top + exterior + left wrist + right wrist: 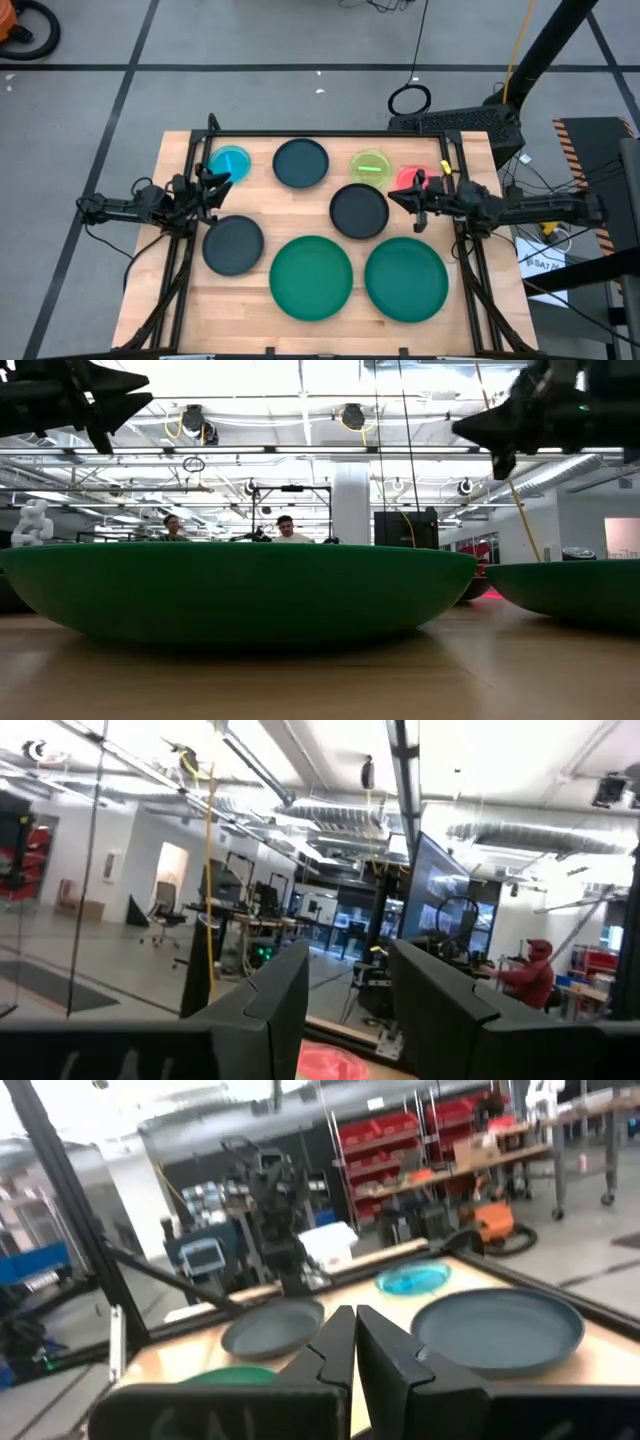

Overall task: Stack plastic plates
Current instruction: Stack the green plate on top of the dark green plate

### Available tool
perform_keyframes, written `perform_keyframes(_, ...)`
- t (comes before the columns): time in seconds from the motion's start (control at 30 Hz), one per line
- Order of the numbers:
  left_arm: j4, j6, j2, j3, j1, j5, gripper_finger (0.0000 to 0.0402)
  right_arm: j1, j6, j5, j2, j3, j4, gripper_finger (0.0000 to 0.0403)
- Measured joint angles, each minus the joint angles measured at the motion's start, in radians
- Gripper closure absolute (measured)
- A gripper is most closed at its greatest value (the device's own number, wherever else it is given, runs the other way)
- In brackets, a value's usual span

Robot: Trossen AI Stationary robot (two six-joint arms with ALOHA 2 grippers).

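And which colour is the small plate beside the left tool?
Translucent blue: the small plate lies at the table's far-left corner, clearest in the high view.

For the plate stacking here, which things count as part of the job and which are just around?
Part of the job:
- two large green plates
- three dark plates
- small blue plate, lime plate, pink plate
- left pincer, open; right pincer, shut; neither holds a plate

Just around:
- cable coil on the floor
- two people beyond the table
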Motion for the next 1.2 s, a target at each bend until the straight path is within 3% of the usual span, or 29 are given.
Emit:
perform_keyframes(0.23,-0.056,0.068,0.000,0.000,0.000,0.000,0.0254,-0.001,-0.046,0.000,0.274,0.234,-0.104,0.0392)
perform_keyframes(0.37,-0.213,0.097,0.000,0.000,0.000,-0.053,0.0254,-0.001,-0.071,-0.003,0.410,0.368,-0.197,0.0392)
perform_keyframes(0.57,-0.411,0.066,0.001,0.002,0.000,-0.053,0.0254,0.020,-0.079,-0.007,0.558,0.504,-0.275,0.0392)
perform_keyframes(0.93,-0.417,0.103,0.006,0.003,0.000,-0.047,0.0254,0.137,-0.124,-0.033,0.793,0.695,-0.288,0.0392)
perform_keyframes(1.2,-0.419,0.124,0.006,0.003,0.000,-0.054,0.0254,0.163,-0.176,-0.033,0.967,0.900,-0.513,0.0392)
